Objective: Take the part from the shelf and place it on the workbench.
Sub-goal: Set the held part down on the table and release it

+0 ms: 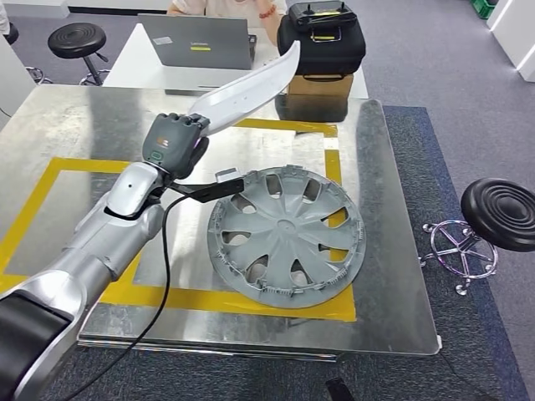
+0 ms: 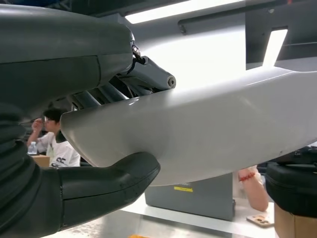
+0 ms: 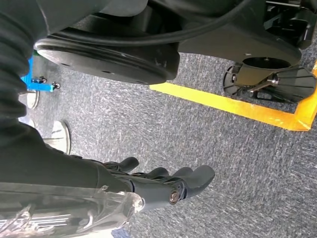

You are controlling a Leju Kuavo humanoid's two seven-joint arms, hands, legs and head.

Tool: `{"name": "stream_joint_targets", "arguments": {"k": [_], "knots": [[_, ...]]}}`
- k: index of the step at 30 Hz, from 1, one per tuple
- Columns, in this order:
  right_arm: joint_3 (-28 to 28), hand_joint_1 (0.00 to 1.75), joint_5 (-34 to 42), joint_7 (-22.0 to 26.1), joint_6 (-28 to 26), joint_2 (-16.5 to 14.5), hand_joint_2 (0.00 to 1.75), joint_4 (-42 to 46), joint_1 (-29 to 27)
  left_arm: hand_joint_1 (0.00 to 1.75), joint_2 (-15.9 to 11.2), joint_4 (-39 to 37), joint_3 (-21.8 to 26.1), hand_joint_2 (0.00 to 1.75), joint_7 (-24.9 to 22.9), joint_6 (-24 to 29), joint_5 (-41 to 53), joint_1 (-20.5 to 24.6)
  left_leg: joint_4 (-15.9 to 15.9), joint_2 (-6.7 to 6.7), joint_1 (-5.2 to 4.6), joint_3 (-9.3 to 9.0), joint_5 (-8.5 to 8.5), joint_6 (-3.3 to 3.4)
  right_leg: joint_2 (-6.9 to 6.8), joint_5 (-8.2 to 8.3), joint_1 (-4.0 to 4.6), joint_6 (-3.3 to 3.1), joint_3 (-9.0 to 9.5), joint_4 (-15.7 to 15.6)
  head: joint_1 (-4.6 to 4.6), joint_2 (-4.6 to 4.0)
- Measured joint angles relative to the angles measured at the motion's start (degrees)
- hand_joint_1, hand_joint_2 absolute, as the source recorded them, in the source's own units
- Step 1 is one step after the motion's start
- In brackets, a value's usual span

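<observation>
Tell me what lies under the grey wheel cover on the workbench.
The wheel cover lies on the metal workbench, overlapping the yellow tape outline. Bench and tape show through its openings. Whatever else sits beneath the cover is hidden.

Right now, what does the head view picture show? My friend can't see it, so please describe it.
The robot's left hand holds a long white curved part up over a metal workbench. A grey wheel cover lies flat on the bench, partly across yellow tape. Behind stand a laptop and black case.
</observation>
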State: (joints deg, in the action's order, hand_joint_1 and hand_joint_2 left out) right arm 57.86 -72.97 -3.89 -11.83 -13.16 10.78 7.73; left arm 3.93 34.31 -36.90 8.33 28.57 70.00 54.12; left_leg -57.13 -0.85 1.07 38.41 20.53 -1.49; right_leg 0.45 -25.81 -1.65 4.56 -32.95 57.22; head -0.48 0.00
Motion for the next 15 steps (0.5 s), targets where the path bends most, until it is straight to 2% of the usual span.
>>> {"name": "stream_joint_targets", "arguments": {"k": [5, 11, 15], "knots": [[-0.69, 0.00, -1.97, -1.07, 0.40, -0.01, 1.75, -0.01, 0.52, 1.75, -0.95, -3.29, 0.33, 1.75, -4.07, -0.30, 1.67, 3.77, 0.01, 0.00, 0.00, 0.01, -0.03, -0.05, 0.02, 0.04, 0.03, -0.06, 0.00, 0.08, 0.01, 0.00], [-2.45, 0.00, -3.71, -2.34, 1.19, -0.02, 1.75, -0.01, 1.72, 1.75, -5.91, -9.46, 2.23, 1.75, -8.87, -4.31, 3.08, 10.69, 0.03, 0.09, 0.00, 0.00, -0.15, -0.23, 0.14, 0.08, 0.04, -0.27, -0.25, 0.36, -0.01, 0.00], [-2.91, 0.00, -4.22, -2.36, 1.29, -0.02, 1.75, -0.01, 2.09, 1.75, -9.67, -12.88, 3.77, 1.75, -12.10, -7.74, 3.77, 12.88, 0.05, 0.08, 0.01, -0.01, -0.18, -0.28, 0.10, -0.02, 0.08, -0.41, -0.30, 0.52, -0.02, 0.00]]}}
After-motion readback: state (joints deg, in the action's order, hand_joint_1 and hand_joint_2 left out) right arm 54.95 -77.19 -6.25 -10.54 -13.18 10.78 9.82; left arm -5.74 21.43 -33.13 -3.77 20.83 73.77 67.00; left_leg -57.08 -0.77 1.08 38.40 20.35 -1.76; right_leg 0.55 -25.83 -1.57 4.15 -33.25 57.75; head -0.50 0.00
